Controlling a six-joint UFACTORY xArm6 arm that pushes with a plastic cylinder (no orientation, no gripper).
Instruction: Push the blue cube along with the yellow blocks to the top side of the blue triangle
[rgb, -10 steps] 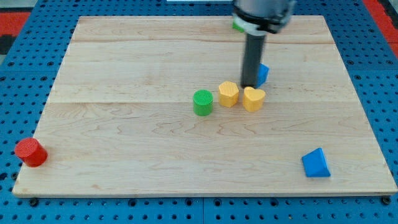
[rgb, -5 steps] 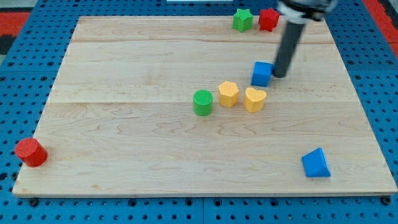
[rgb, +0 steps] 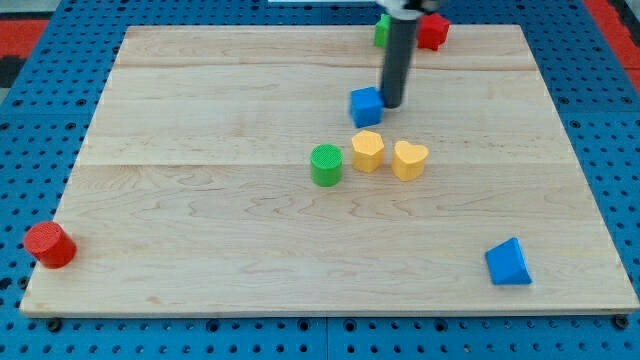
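The blue cube (rgb: 366, 105) sits on the wooden board above the two yellow blocks. My tip (rgb: 392, 104) is right beside the cube's right side, touching or nearly touching it. The yellow hexagonal block (rgb: 367, 151) and the yellow heart-shaped block (rgb: 408, 159) lie side by side just below the cube. The blue triangle (rgb: 508, 262) lies far off at the view's bottom right, near the board's edge.
A green cylinder (rgb: 325, 165) stands just left of the yellow blocks. A green star block (rgb: 381, 31) and a red block (rgb: 433, 30) sit at the board's top edge, partly hidden by my rod. A red cylinder (rgb: 49, 245) stands at the bottom left corner.
My tip went from between the cube and the yellow blocks to the cube's right side, then swept left. The blue cube slid left and a little up. The yellow blocks stayed put.
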